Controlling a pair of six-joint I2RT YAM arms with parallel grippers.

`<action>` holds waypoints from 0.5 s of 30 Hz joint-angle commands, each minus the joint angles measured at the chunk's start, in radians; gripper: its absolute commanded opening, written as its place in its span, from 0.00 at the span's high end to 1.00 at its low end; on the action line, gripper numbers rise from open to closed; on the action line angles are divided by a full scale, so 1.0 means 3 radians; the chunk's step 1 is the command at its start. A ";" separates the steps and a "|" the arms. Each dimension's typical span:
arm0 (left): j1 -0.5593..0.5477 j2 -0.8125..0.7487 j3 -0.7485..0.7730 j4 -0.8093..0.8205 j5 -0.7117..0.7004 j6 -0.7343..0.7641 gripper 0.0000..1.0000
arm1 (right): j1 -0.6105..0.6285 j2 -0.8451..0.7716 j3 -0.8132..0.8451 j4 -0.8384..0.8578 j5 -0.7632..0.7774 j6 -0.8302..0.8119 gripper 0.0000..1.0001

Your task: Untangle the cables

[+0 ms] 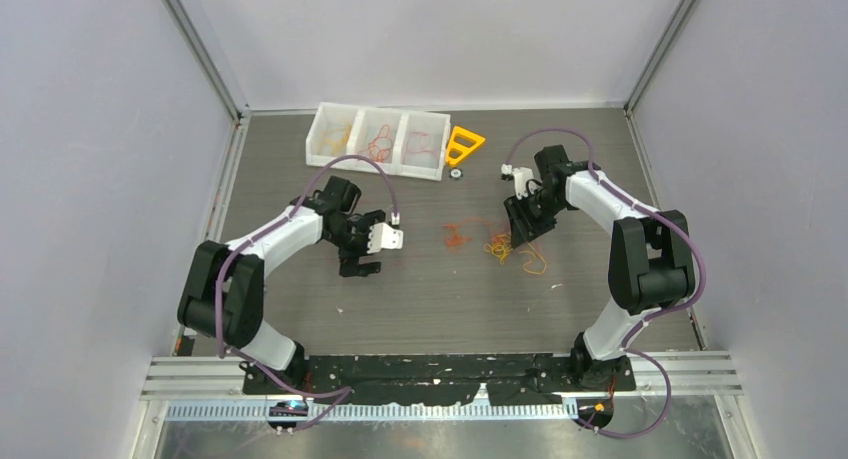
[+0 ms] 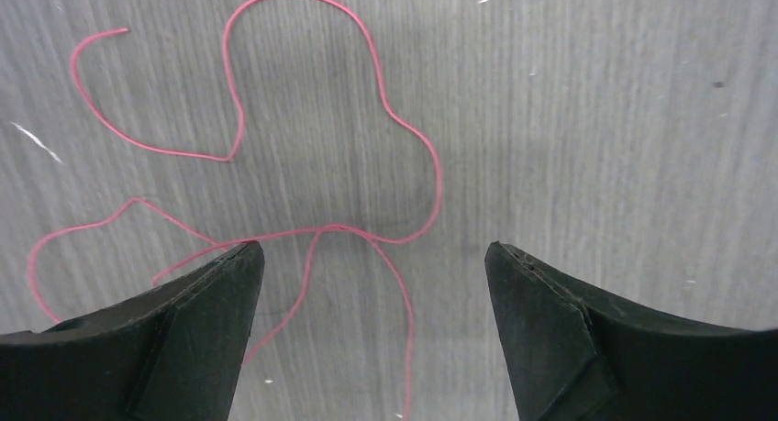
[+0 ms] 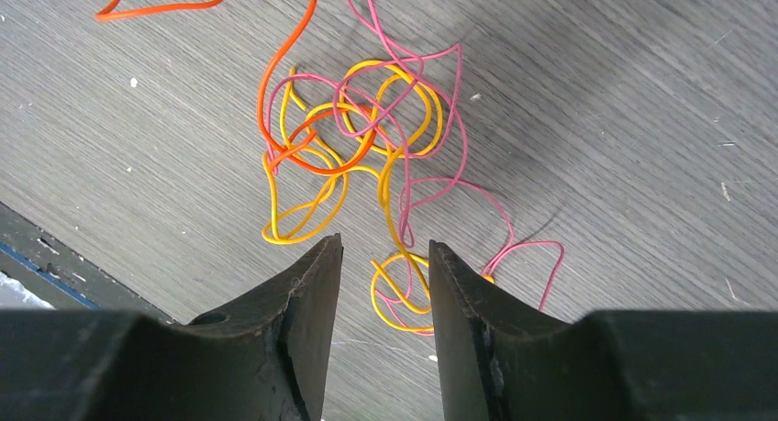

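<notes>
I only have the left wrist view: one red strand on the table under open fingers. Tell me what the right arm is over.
Observer: The right gripper hangs over a tangle of yellow, orange and pink strands. A yellow loop shows in the gap between its part-open jaws.
Operator: Give me what lies between the two arms.
Observer: In the top view, a small orange clump sits on the table, between the left gripper and the tangle.
Operator: Now the far edge.
Observer: A white three-compartment tray stands there, with thin strands in each compartment.
</notes>
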 commanded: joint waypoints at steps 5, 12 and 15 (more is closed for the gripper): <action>-0.0167 0.0288 0.0168 0.0329 -0.0273 0.0328 0.26 | -0.0008 -0.0022 0.0072 -0.0021 -0.0045 0.0037 0.54; -0.0233 0.0680 0.0697 -0.0315 -0.0365 0.0376 0.73 | -0.0006 -0.0025 0.0096 -0.0053 -0.0040 0.0023 0.55; -0.0253 0.0683 0.0792 -0.0347 -0.0396 0.0329 0.96 | -0.0008 -0.0032 0.0118 -0.0064 -0.0036 0.0013 0.55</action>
